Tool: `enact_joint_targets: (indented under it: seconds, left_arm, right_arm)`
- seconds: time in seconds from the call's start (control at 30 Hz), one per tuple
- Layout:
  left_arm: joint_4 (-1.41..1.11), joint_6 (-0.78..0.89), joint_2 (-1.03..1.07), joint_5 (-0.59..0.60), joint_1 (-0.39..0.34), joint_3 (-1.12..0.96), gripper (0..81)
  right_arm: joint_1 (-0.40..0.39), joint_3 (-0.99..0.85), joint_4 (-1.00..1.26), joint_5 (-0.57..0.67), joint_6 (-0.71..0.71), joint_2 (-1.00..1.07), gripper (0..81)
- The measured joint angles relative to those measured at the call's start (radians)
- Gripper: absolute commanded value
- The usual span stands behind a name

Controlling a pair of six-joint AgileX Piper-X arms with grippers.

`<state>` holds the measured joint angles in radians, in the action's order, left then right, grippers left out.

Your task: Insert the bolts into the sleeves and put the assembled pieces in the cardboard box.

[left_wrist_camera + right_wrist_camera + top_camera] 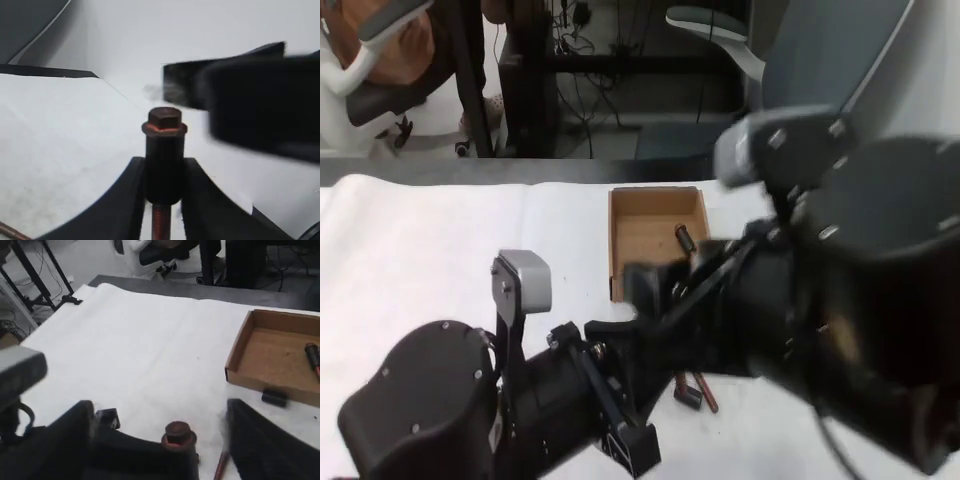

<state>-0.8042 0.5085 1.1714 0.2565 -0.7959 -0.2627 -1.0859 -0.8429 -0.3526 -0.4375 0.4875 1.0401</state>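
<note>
Cardboard box (616, 250) holds one assembled piece (684, 238); left pincer (164, 176) clamps a sleeved bolt (164, 150), right pincer (162, 442) gapes.

The worktop (150, 340) lies open on the left and up to the cardboard box (240, 347). A loose sleeve (274, 397) sits just before the box's near wall; the left gripper (165, 165), clamping a bolted sleeve (164, 177), stands between the spread jaws of the right gripper (159, 407)
</note>
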Motion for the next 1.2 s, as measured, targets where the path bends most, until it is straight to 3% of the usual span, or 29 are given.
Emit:
enact_joint_targets:
  seconds: [0.23,0.37,0.43,0.53,0.7,0.8,0.97,1.13,1.2]
  left_arm:
    - [0.252,-0.007,0.005,0.058,0.231,-0.087,1.8]
    - [0.391,-0.015,0.075,0.110,0.328,-0.255,1.8]
    - [0.442,-0.015,0.143,0.164,0.350,-0.343,1.8]
    - [0.555,-0.015,0.257,0.258,0.365,-0.488,1.8]
    - [0.700,-0.016,0.449,0.282,0.365,-0.693,1.8]
    - [0.708,-0.016,0.562,0.269,0.368,-0.788,1.8]
    - [0.707,-0.016,0.769,0.274,0.390,-0.939,1.8]
    - [0.719,0.064,0.936,0.329,0.416,-1.049,0.8]
    - [0.716,0.074,0.974,0.339,0.421,-1.064,8.0]
  right_arm:
    - [0.000,-0.025,-0.197,-0.161,0.312,-0.145,68.3]
    - [0.013,-0.025,-0.242,-0.153,0.447,-0.100,54.9]
    - [0.045,-0.027,-0.242,-0.085,0.479,-0.041,52.4]
    - [0.134,-0.027,-0.233,0.112,0.466,0.067,54.9]
    - [0.270,-0.027,-0.170,0.449,0.407,0.209,56.4]
    - [0.306,-0.027,-0.148,0.536,0.294,0.231,56.4]
    - [0.343,-0.027,-0.152,0.706,-0.133,0.231,51.2]
    - [0.387,-0.027,-0.263,0.852,-0.448,0.245,51.4]
    - [0.397,-0.027,-0.329,0.878,-0.551,0.265,51.4]
